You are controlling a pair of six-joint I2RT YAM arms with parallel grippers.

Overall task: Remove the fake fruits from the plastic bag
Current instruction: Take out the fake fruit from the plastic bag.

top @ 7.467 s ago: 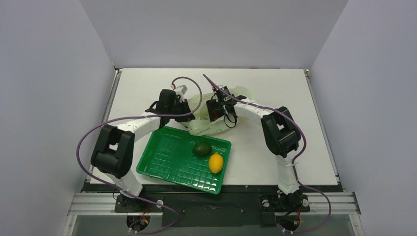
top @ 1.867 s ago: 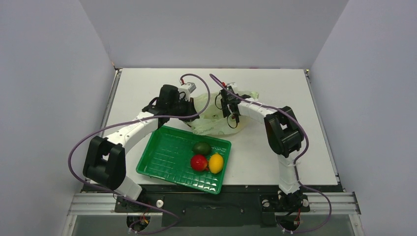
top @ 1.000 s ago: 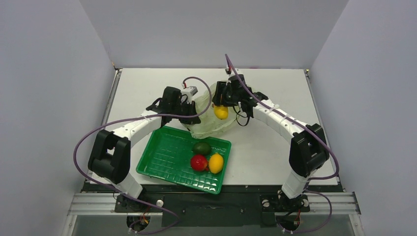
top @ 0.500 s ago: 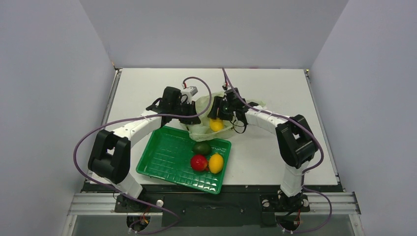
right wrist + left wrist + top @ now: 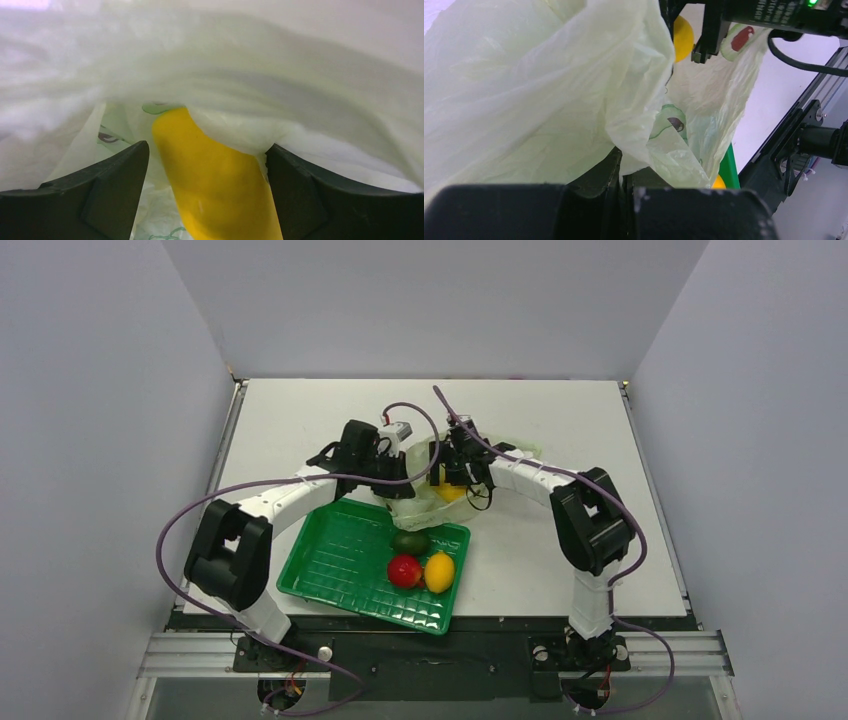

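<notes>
- The left hand (image 5: pixel 623 156) is staying fully closed, pinching a fold of the thin, pale yellowish-green plastic bag (image 5: pixel 524 90) between its two dark fingers (image 5: pixel 599 172).
- From above, the left hand (image 5: pixel 395 462) is holding the bag (image 5: pixel 415 505) just beyond the far edge of the green tray (image 5: pixel 330 565), over the white surface (image 5: pixel 560 420).
- The right hand (image 5: pixel 207 147) is standing wide open. Its two fingers (image 5: pixel 115 185) are sitting on either side of the long yellow mango (image 5: pixel 215 190), with a narrow gap showing on each side, so it is not gripping the fruit.
- The mango is lying among the bag's folds, with the crinkled film (image 5: pixel 250 75) draping over and behind it. Whether it is fully clear of the bag cannot be told.
- In the overhead view the right hand (image 5: pixel 450 472) is hovering right over the mango (image 5: pixel 450 494), close to the left hand.
- Three fruits are resting in the right part of the tray. The dark green one (image 5: pixel 410 541) is lying nearest the bag. The red one (image 5: pixel 404 570) and the yellow lemon (image 5: pixel 439 571) are sitting side by side, touching, just in front of it.
- In the left wrist view the mango (image 5: pixel 683 31) is showing past the bag's edge, beside the right arm's dark body.
</notes>
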